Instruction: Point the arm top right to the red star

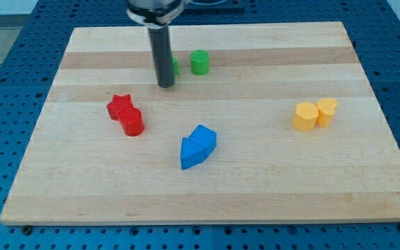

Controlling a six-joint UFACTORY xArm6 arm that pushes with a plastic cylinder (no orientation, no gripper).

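Camera view: looking down at a slant from the 6 o'clock edge, facing 12 o'clock.
Nearness: taking in the whole pale wooden board [207, 187].

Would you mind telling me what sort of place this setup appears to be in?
Probably a robotics lab bench. A wooden board lies on a blue perforated table, small coloured blocks such as the red star sit on it, and my tip rests above and right of that star.

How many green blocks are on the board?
2: one green block near the view's top centre, another green block left of it, mostly hidden behind my tip.
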